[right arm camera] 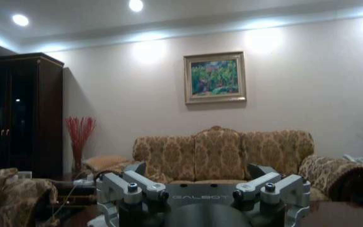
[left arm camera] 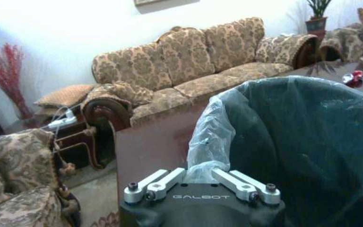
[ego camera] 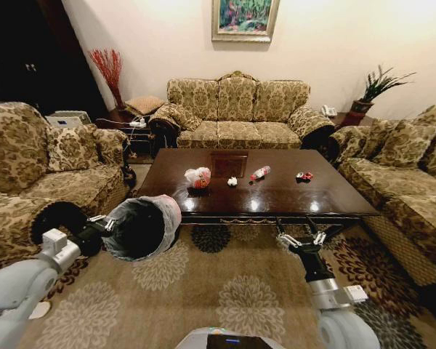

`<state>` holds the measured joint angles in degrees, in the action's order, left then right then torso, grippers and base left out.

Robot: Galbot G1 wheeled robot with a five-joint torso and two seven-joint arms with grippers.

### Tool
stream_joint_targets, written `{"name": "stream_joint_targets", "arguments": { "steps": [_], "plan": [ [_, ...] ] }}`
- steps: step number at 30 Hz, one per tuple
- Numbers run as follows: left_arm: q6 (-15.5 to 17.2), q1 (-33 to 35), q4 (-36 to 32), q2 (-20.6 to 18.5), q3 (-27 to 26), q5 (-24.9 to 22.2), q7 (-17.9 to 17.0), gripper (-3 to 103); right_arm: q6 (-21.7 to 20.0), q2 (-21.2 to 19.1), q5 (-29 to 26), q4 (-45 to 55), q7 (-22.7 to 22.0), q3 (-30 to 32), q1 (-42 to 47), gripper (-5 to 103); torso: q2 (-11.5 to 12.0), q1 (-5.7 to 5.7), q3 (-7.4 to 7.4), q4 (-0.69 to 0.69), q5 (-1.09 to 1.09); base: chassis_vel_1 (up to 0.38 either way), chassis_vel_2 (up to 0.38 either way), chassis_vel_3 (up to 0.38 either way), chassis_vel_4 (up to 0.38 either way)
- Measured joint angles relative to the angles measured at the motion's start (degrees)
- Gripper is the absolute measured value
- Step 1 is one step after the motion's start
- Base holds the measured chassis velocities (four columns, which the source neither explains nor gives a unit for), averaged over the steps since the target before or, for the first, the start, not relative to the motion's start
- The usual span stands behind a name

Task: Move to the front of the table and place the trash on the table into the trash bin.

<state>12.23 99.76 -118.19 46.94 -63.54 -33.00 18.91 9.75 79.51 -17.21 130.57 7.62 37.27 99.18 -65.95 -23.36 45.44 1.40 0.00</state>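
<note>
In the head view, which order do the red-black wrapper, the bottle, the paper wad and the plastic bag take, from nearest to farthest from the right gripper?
From the right gripper:
1. Red-black wrapper, table's right.
2. Bottle, centre-right.
3. Paper wad, centre.
4. Plastic bag, left.

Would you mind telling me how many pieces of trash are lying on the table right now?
4, in a row on the table: the plastic bag farthest left, then the paper wad, the bottle, and the wrapper farthest right. None looks hidden.

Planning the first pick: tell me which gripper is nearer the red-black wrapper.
Right. The right gripper hovers open before the table's near edge, below the red-black wrapper. The left gripper holds the trash bin off the table's left corner.
</note>
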Motion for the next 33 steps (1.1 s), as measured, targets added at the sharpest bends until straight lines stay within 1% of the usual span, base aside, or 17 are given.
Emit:
{"name": "stream_joint_targets", "arguments": {
  "steps": [1, 3, 4, 6, 9, 17, 20, 27, 30, 32, 33],
  "plan": [
    [-0.3, -0.1, 0.0, 0.1, 0.5, -0.4, -1.5, 2, 0.2, 0.0, -0.1, -0.1, -0.1, 0.0, 0.0, 100, -0.4, -0.18, 0.23, 0.01, 0.00, 0.000, 0.000, 0.000, 0.000],
    [-0.5, -0.5, 0.0, 0.3, 1.0, -0.7, -3.0, 2, 0.1, -0.1, -0.1, -0.1, -0.1, 0.0, 0.0, 100, -0.9, -0.39, 0.50, 0.00, 0.00, 0.000, 0.000, 0.000, 0.000],
    [-0.5, -0.5, 0.0, 0.3, 1.0, -0.7, -3.0, 2, 0.1, -0.1, -0.1, -0.1, -0.1, 0.0, 0.0, 100, -0.9, -0.39, 0.50, 0.00, 0.00, 0.000, 0.000, 0.000, 0.000],
    [-0.6, -1.0, -0.1, 0.7, 1.7, -0.8, -4.6, 2, -2.6, -0.1, 0.5, 0.7, -0.1, 0.2, 0.4, 100, -1.2, -0.52, 0.67, 0.00, 0.00, 0.000, 0.000, 0.000, 0.000],
    [-0.5, -1.6, -0.3, 1.2, 2.3, -0.7, -5.6, 2, -3.8, 0.0, 0.8, 1.1, -0.6, -0.1, 0.5, 100, -1.2, -0.53, 0.71, 0.00, -0.01, 0.000, 0.000, 0.000, 0.000],
    [0.1, -2.8, -0.4, 1.9, 3.2, -0.1, -6.7, 2, -4.1, 0.3, 1.2, 1.3, 0.1, -0.4, 0.6, 100, -1.1, -0.46, 0.62, 0.00, 0.00, 0.000, 0.000, 0.000, 0.000],
    [0.3, -3.1, -0.3, 1.9, 3.5, -0.1, -7.8, 2, -4.0, 0.4, 1.3, 1.3, 0.2, -0.5, 0.7, 100, -1.0, -0.40, 0.55, 0.00, 0.00, -0.052, 0.060, 0.067, -0.060],
    [0.5, -4.2, 0.1, 1.6, 3.7, -0.9, -9.1, 2, -3.8, 0.5, 1.4, 1.3, 0.5, -0.6, 0.8, 100, -0.8, -0.34, 0.47, 0.01, 0.01, -0.143, 0.150, 0.144, -0.143],
    [0.7, -5.5, 0.8, 0.3, 3.5, -1.9, -9.8, 2, -3.7, 0.5, 1.4, 1.3, 0.6, -0.7, 0.8, 100, -0.7, -0.34, 0.45, -0.01, -0.03, -0.224, 0.225, 0.210, -0.198],
    [0.9, -5.8, 0.9, -0.3, 3.4, -2.3, -9.9, 2, -3.7, 0.5, 1.4, 1.3, 0.7, -0.7, 0.8, 100, -0.7, -0.34, 0.44, -0.01, -0.03, -0.244, 0.193, 0.216, -0.206],
    [1.1, -6.3, 1.1, -0.9, 3.2, -2.8, -10.0, 2, -3.7, 0.5, 1.4, 1.2, 0.8, -0.7, 0.8, 100, -0.7, -0.33, 0.42, -0.01, 0.01, -0.231, 0.194, 0.206, -0.229]
  ]
}}
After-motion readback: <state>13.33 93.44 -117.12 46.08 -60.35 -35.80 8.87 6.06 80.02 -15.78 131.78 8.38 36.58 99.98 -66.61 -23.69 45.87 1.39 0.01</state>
